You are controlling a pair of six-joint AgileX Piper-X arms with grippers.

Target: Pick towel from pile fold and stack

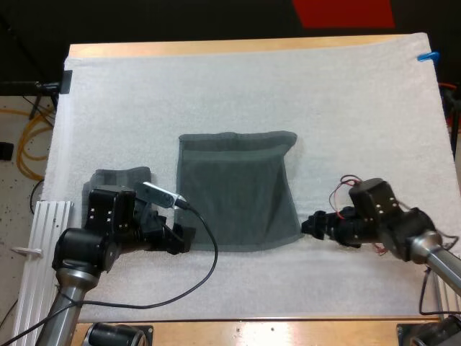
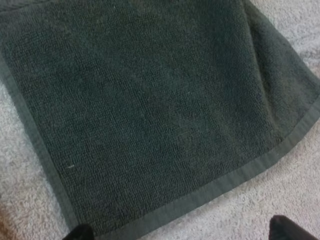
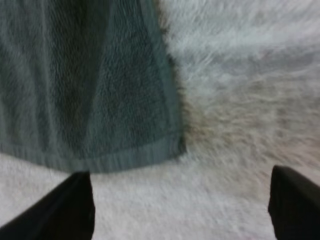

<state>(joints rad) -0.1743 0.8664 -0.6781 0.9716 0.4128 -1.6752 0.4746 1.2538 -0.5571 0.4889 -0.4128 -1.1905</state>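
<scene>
Towel (image 1: 238, 191) flat, nubby terry w/ hemmed edge.

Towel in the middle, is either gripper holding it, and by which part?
Nothing is held. The left gripper and right gripper are both open, at the near corners of the towel.

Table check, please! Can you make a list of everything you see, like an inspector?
Surface: white mat on a wooden table, flat.
Job's things: dark grey-green towel spread mid-mat; second towel beside it, partly behind the left arm.
Clutter: nothing seen.
End effectors: left end effector open at the spread towel's near left corner; right end effector open at its near right corner.
Cables: yellow cable on the floor left of the table.
Surroundings: white ribbed panel beside the table.
</scene>
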